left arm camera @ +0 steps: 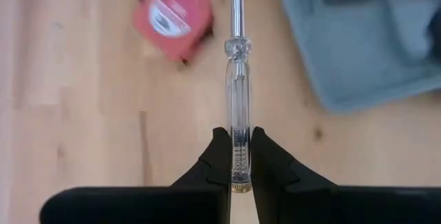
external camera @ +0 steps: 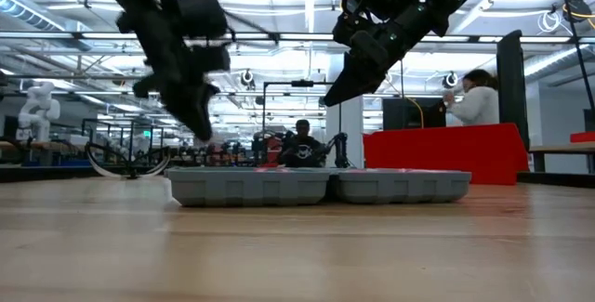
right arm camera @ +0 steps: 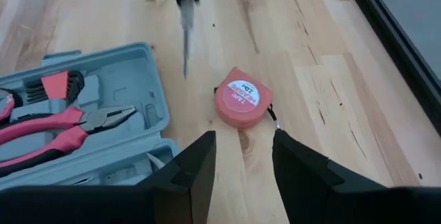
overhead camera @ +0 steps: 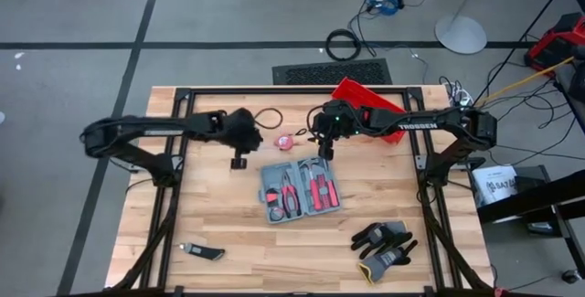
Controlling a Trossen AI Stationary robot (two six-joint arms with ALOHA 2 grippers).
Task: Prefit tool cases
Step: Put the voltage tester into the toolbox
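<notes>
The left gripper (left arm camera: 233, 156) is clamping the clear handle of a screwdriver (left arm camera: 235, 79), fingers closed narrow around it, the metal shaft pointing out ahead. In the high view this gripper (overhead camera: 239, 160) is hovering above the worktop (overhead camera: 210, 210), at about ten o'clock from the tool case (overhead camera: 299, 190). The right gripper (right arm camera: 241, 156) is standing with its fingers apart and nothing between them, looking down on a round red tape measure (right arm camera: 242, 99); from above, this gripper (overhead camera: 324, 149) is hanging just past the case's far edge, at about one o'clock from it.

The tool case is lying open and flat near the middle of the worktop, both grey halves facing up, with red-handled pliers (right arm camera: 62, 131) sitting in the moulded slots. The tape measure (overhead camera: 285, 140) is resting between the two grippers, at twelve o'clock from the case. A red bin (overhead camera: 366, 101) is sitting at the far edge, partly under the right arm. A pair of black-and-grey gloves (overhead camera: 384, 245) is lying at four o'clock from the case, and a small dark tool (overhead camera: 203, 252) at eight o'clock.

The worktop is pale wooden planking inside a black frame. Beyond it, the low view is showing a wide workshop hall with ceiling lights, a seated person (external camera: 302, 146) and a person in white (external camera: 472, 98) behind the red bin.
</notes>
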